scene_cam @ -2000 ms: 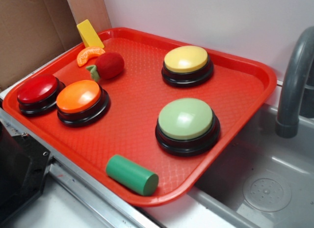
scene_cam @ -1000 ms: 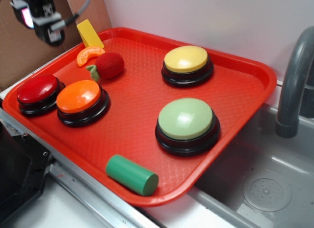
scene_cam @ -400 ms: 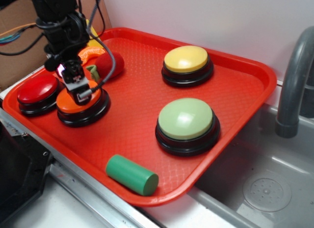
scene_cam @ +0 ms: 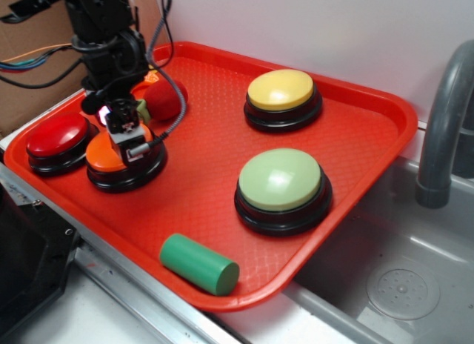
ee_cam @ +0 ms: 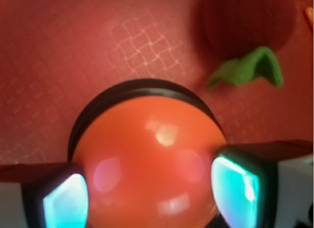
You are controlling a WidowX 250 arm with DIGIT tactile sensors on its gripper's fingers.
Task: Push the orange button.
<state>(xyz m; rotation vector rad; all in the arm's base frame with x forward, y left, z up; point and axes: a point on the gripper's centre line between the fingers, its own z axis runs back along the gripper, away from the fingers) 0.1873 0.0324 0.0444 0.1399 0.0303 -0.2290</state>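
Four round push buttons sit on the red tray (scene_cam: 222, 181): 1 orange, 1 dark red, 1 yellow, 1 pale green. Also on it: 1 green cylinder (scene_cam: 199, 264) near the front rim, 1 red strawberry toy (scene_cam: 164, 99) w/ a green leaf, and a bit of a small orange toy behind my arm, mostly hidden.

My end effector (scene_cam: 127, 140) is right over the orange button (scene_cam: 104, 157), at the tray's left side. From the side view it looks like it's touching the dome, but I can't tell for sure. In the wrist view my two fingertips (ee_cam: 243, 186) stand wide apart, one at each side of the orange button (ee_cam: 147, 159), w/ the dome between them. Nothing is held.

Edges: the dark red button (scene_cam: 55, 135) is just beside the orange one, on its left, close to the tray's left rim. Strawberry toy (ee_cam: 245, 21) is near, just behind the orange button. Front rim is near too.

Open room: the middle of the tray is bare, between the orange button and the pale green button (scene_cam: 281, 179). The yellow button (scene_cam: 281, 90) is at the back, well apart from me. Right of the tray is a grey sink (scene_cam: 400, 277) w/ a grey tap (scene_cam: 444, 121).
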